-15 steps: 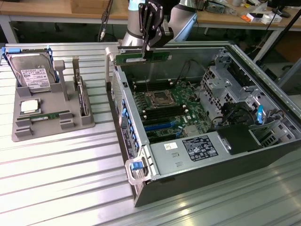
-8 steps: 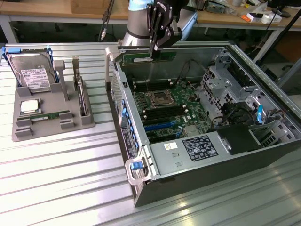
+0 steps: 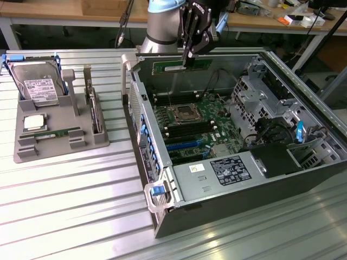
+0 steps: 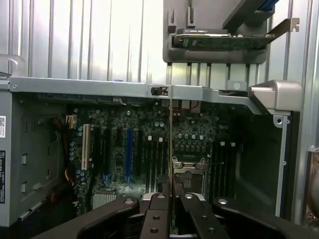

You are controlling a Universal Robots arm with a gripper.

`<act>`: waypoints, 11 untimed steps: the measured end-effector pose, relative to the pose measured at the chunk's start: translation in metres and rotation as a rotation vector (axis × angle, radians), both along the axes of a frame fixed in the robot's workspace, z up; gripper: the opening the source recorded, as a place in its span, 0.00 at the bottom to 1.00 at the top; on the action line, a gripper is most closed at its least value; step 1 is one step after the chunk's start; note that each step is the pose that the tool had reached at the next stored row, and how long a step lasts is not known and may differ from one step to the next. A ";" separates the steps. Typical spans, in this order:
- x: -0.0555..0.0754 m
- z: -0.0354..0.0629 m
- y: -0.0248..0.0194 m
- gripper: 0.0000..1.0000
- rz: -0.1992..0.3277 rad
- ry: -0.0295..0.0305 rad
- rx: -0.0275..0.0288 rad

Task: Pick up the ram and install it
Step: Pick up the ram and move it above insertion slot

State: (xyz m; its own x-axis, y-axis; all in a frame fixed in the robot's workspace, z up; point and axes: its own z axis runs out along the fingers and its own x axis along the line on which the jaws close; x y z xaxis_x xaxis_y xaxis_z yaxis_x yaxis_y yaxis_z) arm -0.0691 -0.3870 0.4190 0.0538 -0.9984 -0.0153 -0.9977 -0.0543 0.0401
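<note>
The gripper (image 3: 187, 57) is clamped on the ram (image 3: 168, 66). Its fingers (image 4: 158, 214) press both faces of the green stick, which hangs edge-down between them. Directly beneath the gripper lies the motherboard (image 3: 206, 105) inside the open computer case (image 3: 206, 208). Well off to one side, a gray tray (image 3: 59, 146) holds a hard drive (image 3: 38, 86).

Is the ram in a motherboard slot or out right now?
Out. The gripper is shut on the ram, holding it in the air above the motherboard, clear of the slots.
</note>
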 end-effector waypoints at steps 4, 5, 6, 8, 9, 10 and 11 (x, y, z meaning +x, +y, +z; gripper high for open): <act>0.009 -0.0001 0.0000 0.13 0.000 -0.0001 0.0001; 0.012 0.0000 0.0000 0.13 0.000 0.0000 0.0001; 0.014 0.0000 0.0000 0.13 0.000 0.0000 0.0001; 0.022 0.0000 0.0000 0.13 0.000 0.0000 0.0001; 0.025 0.0000 0.0000 0.13 0.000 0.0000 0.0000; 0.028 0.0000 0.0000 0.13 0.000 0.0000 0.0000; 0.031 0.0000 0.0000 0.13 0.000 0.0000 0.0001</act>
